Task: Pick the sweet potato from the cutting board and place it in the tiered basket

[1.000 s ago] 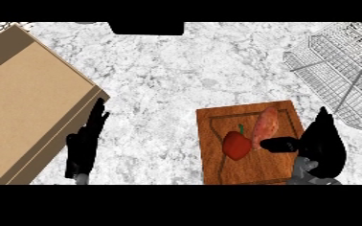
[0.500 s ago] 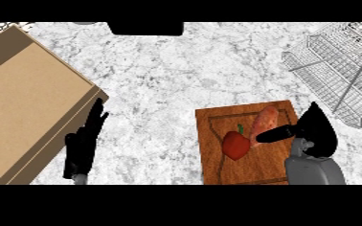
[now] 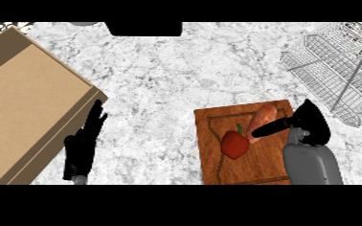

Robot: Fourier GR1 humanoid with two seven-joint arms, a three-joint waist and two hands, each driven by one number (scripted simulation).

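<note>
reaching onto the cutting board point(image 3: 212, 163), right hand point(image 3: 308, 123) open, thumb touching sweet potato point(image 3: 263, 117).

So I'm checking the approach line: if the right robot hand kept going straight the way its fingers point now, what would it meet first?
The right robot hand points left across the cutting board; its fingers already reach the sweet potato, so that comes first, with the red pepper just beyond. Height above the board is unclear.
</note>
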